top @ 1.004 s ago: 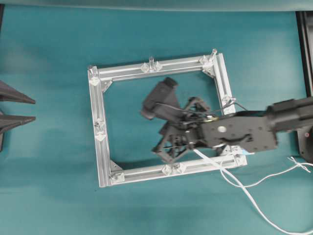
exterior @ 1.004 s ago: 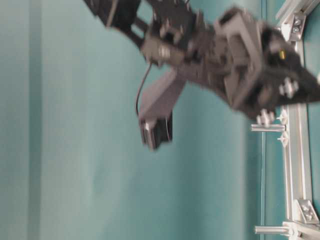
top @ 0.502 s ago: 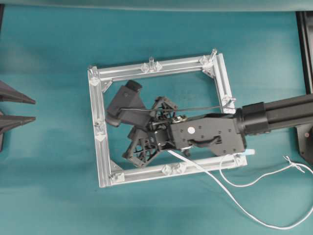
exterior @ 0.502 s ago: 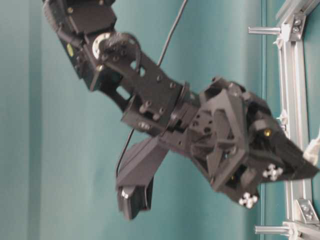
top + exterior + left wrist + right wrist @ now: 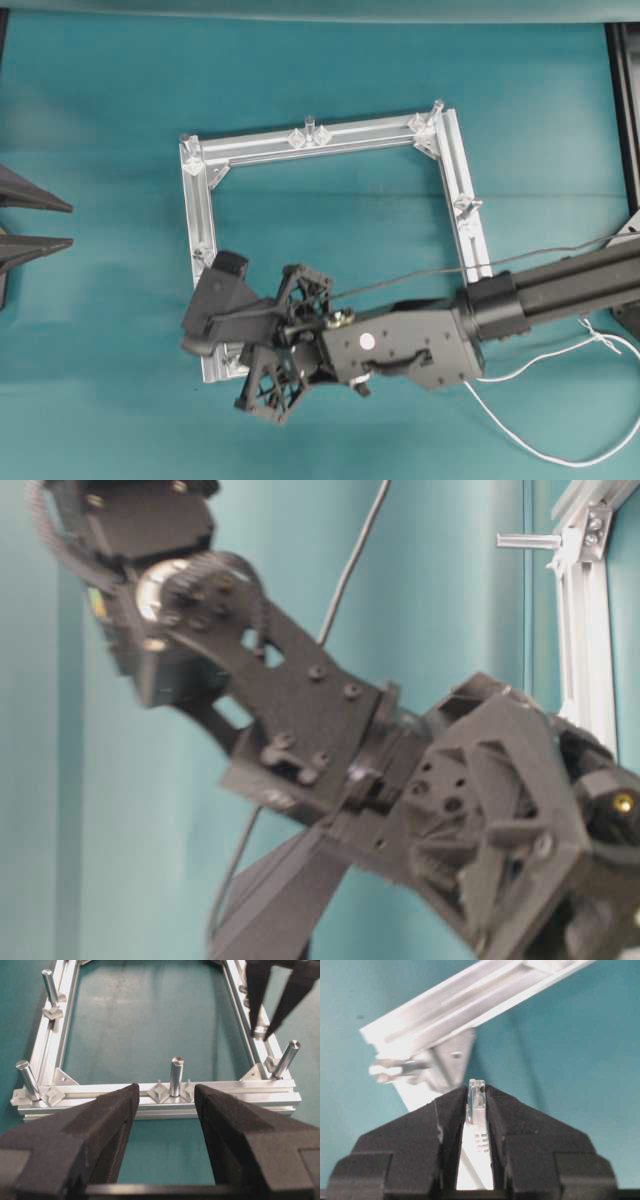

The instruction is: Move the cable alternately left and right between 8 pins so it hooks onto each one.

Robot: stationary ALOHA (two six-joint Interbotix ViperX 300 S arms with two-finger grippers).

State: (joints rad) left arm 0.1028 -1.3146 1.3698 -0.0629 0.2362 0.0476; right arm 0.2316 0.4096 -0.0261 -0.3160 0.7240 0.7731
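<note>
The right gripper [image 5: 476, 1105] is clamped on the cable's plug [image 5: 477, 1105], pale clear connector pinched between both black fingers [image 5: 447, 1120], tip poking just past them. Just beyond the tips, a corner of the aluminium frame [image 5: 470, 1005] is seen, with a pin [image 5: 395, 1071] lying blurred at that corner. From overhead the right arm is stretched long and low from the right edge across the frame's [image 5: 205, 210] lower bar, wrist rolled, gripper [image 5: 215, 320] over the lower-left corner. The cable [image 5: 530, 440] is trailed back under the arm and looped on the teal table [image 5: 100, 120] at lower right, off the frame. No hooked pin can be made out. The left gripper [image 5: 165, 1105] is held wide apart, nothing between its fingers [image 5: 105, 1115], level and facing the frame's near bar, a middle pin [image 5: 176, 1075] framed between the tips. In the table-level view the right arm fills the shot, blurred.
</note>
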